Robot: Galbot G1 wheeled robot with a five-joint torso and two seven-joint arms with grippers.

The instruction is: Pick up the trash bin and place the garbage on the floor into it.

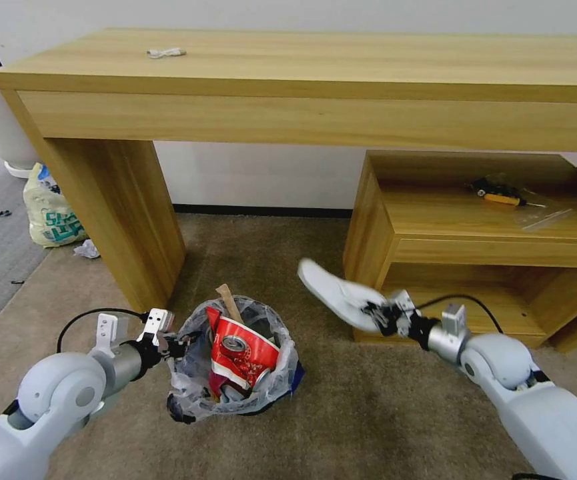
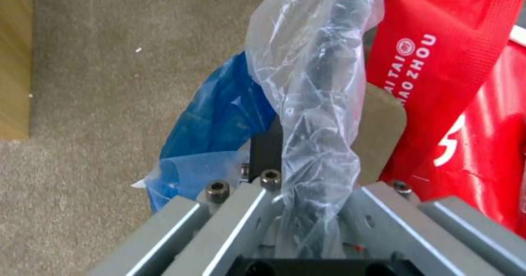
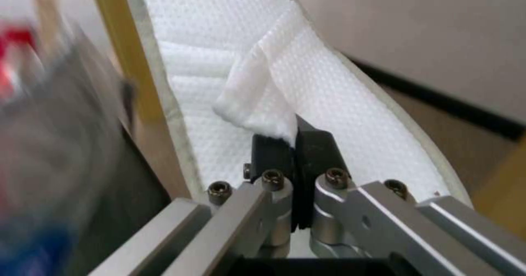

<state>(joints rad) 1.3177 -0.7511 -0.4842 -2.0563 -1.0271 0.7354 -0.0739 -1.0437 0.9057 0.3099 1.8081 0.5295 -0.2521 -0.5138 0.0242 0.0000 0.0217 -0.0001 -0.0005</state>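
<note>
Our left gripper (image 1: 171,345) pinches the rim of the trash bin (image 1: 235,360), raised above the floor (image 1: 381,413); our right gripper (image 1: 376,313) clamps a light, floppy slipper (image 1: 335,293) by its strap, beside the bin.

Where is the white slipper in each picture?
Head view: the white textured fabric slipper is right of centre, held up off the tan carpet in the right gripper.
Left wrist view: not in it.
Right wrist view: it runs up the middle, its strap pinched in the shut jaws.
Shared landmark: the small black plastic-lined trash bin.
</note>
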